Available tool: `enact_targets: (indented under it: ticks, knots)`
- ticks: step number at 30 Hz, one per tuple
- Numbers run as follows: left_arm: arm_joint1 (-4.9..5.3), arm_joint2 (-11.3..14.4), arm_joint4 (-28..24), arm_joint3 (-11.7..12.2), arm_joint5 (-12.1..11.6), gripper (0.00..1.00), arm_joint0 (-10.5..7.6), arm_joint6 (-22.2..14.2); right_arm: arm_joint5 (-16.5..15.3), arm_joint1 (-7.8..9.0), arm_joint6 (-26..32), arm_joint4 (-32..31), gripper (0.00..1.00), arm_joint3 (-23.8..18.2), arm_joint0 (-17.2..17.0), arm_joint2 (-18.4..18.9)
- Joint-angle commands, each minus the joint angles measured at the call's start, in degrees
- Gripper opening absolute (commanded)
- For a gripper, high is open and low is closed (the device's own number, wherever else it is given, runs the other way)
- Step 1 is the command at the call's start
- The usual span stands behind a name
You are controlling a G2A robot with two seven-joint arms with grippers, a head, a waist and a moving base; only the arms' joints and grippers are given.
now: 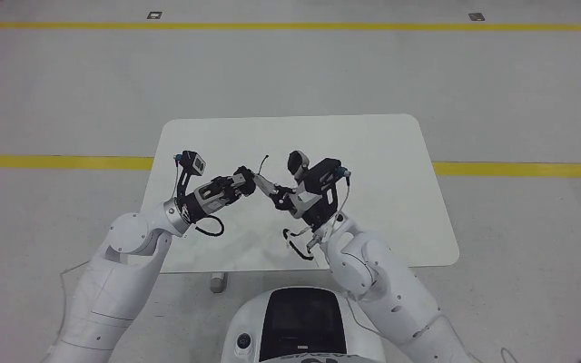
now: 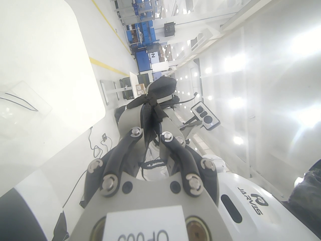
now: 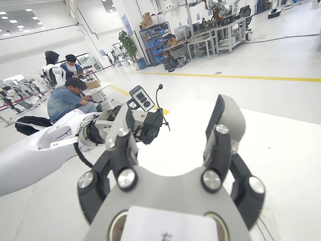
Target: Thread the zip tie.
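The left tool [image 3: 150, 124] is closed on the black zip tie [image 3: 160, 106]. The tie stands nearly upright above the counter [image 3: 275, 136], its small head upward. The right tool [image 3: 173, 104] is open and holds nothing. The tie lies just ahead of it, within the width of its gap, so I judge that the right tool need not shift sideways.

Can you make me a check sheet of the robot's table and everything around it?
Surface: white table with rounded corners.
Job's things: black zip tie, one strand, not looped.
Clutter: clear plastic piece with thin black strips, on the table.
Grippers: left gripper jaws shut on the zip tie; right gripper jaws open, facing it, not touching.
Cables: black cable loop at an arm's wrist.
Surroundings: yellow floor lines; shelves with blue bins.
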Motion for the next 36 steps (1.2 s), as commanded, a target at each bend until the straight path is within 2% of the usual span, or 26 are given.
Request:
enact_targets:
  ticks: [1,11,12,14,15,18,22,23,25,32,36]
  knots:
    - [0.0,0.0,0.0,0.0,0.0,0.0,0.0,0.0,-0.87,0.22,-0.81,-0.18,1.0,-0.26,-1.21,0.67]
    - [-0.02,0.0,-0.1,0.09,0.12,0.0,0.02,0.33,-0.87,0.25,-0.8,-0.64,1.0,-0.23,-1.14,0.73]
    - [-0.08,0.0,-1.03,0.23,0.86,0.0,0.04,1.32,-1.09,0.46,-0.58,-4.38,1.0,-0.1,-0.76,0.97]
    - [-0.14,-0.58,-4.16,0.65,2.25,0.0,0.1,1.95,-1.86,0.73,-0.95,-7.98,1.0,-0.63,-0.85,1.29]
    - [-0.16,-1.08,-6.85,0.96,3.65,0.0,0.19,1.94,-2.57,0.98,-1.19,-10.66,1.0,-0.95,-0.92,1.74]
    - [-0.08,-2.03,-9.99,1.42,6.11,0.0,0.24,1.37,-4.69,1.55,-0.87,-16.94,1.0,-1.63,-0.93,2.49]
    - [-0.24,-2.55,-17.58,2.11,11.13,0.0,0.37,0.94,-8.89,2.38,-1.95,-27.08,1.0,-2.14,-0.39,2.8]
    - [-0.26,-2.52,-18.53,2.04,11.73,0.0,0.24,0.51,-9.69,2.52,-2.0,-28.85,1.0,-1.96,-0.28,2.69]
    - [-0.2,-2.25,-17.15,1.17,10.49,0.0,-0.37,-1.81,-10.22,2.65,-1.37,-29.75,1.0,-1.82,0.03,2.63]
    - [-0.27,-2.13,-17.97,1.37,10.9,0.0,-0.27,-1.13,-10.25,2.67,-1.35,-29.75,1.0,-1.8,0.06,2.62]
    - [-0.81,-2.26,-29.47,2.8,15.69,0.0,-0.13,0.26,-10.02,3.4,-2.25,-29.75,1.0,-1.27,1.29,1.91]
